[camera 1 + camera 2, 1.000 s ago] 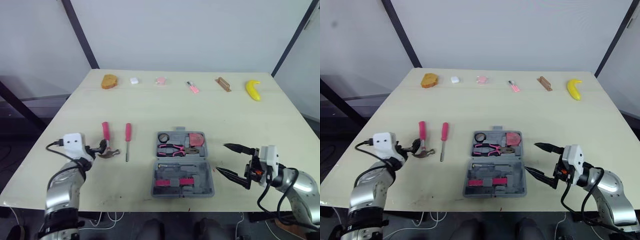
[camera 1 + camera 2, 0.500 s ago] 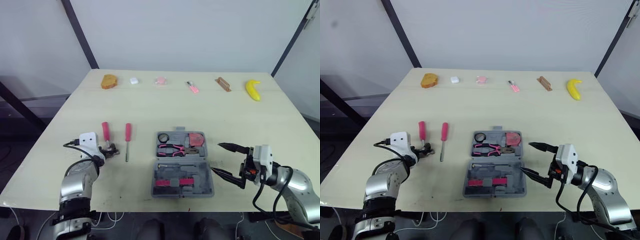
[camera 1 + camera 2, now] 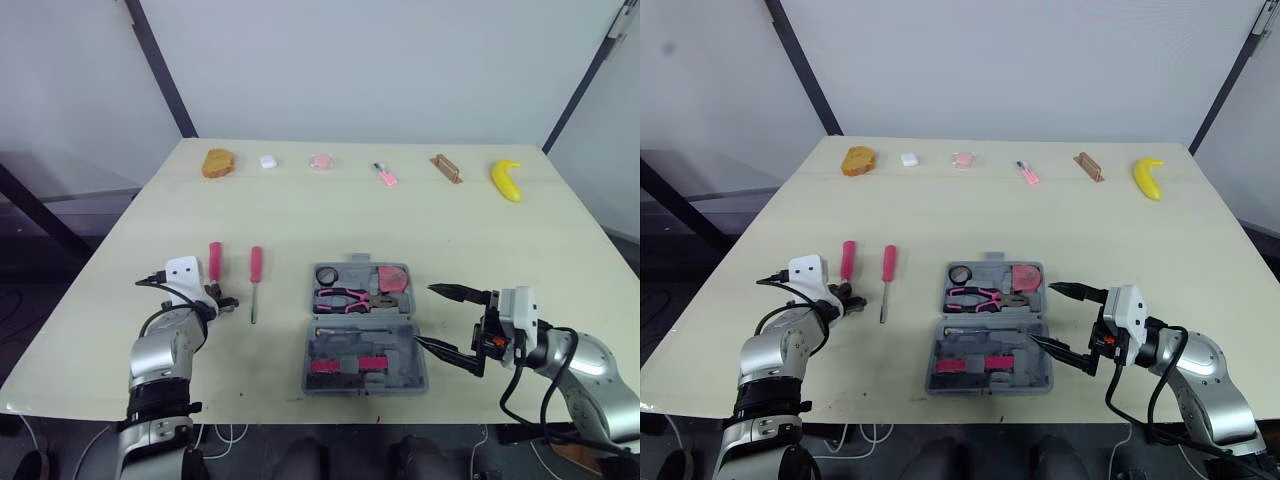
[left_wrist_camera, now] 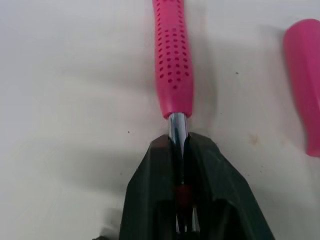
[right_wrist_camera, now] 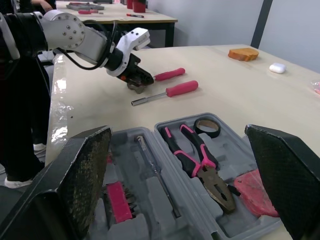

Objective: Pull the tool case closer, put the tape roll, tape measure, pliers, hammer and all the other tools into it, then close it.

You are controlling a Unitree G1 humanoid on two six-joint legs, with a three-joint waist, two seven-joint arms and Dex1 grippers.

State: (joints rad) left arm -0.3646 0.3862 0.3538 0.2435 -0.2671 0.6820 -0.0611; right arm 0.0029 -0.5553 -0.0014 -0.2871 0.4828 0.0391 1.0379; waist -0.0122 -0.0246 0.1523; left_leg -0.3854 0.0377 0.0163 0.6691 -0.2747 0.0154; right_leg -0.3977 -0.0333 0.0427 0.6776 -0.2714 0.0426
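Note:
A hammer (image 4: 172,60) with a pink grip lies on the table left of the open grey tool case (image 3: 404,352). My left gripper (image 4: 178,145) is shut on its metal shaft just beyond the grip, and hides the head (image 3: 222,300). A pink-handled screwdriver (image 3: 256,270) lies beside the hammer. The pliers (image 3: 350,298), tape roll (image 3: 328,275) and pink tape measure (image 3: 393,277) sit in the case's far half. My right gripper (image 3: 425,315) stands wide open at the case's right edge, holding nothing.
Along the table's far edge lie an orange bread-like piece (image 3: 219,162), a white block (image 3: 268,160), a pink block (image 3: 320,160), a small pink tool (image 3: 385,175), a brown piece (image 3: 446,168) and a banana (image 3: 506,180).
My left gripper has moved in over the hammer and shut on its shaft. My right gripper has slid left, up to the case's right edge, still open.

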